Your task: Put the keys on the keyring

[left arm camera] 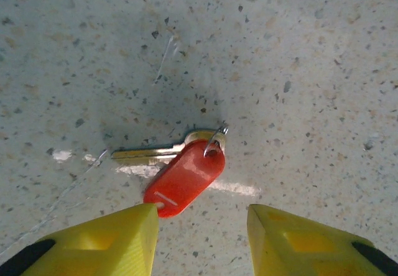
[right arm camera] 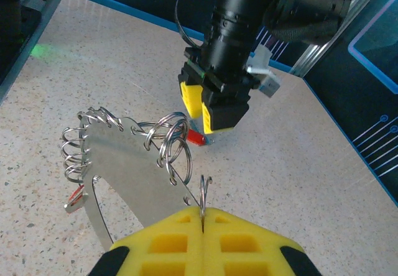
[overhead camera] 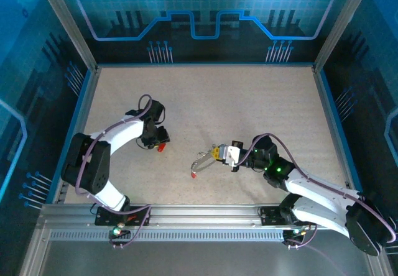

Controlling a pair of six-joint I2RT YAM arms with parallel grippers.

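Top external first, then each wrist

Top external: the left gripper [overhead camera: 155, 143] hangs low over a red key [overhead camera: 161, 147] on the table [overhead camera: 249, 102]. The right gripper [overhead camera: 216, 154] holds the keyring [overhead camera: 203, 159], which sticks out past its tips.

Left wrist: the jaws are partly open. The red key lies flat just ahead of them, its red end close to one finger [left arm camera: 112, 239].

Right wrist: the jaws are squeezed together on the keyring's edge. Small rings [right arm camera: 171, 142] hang from its rim.

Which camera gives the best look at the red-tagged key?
The left wrist view: the red-tagged key lies close up, its blade and small ring clear. The top view shows a red speck by the left gripper; the right wrist view, a red sliver beneath that gripper.
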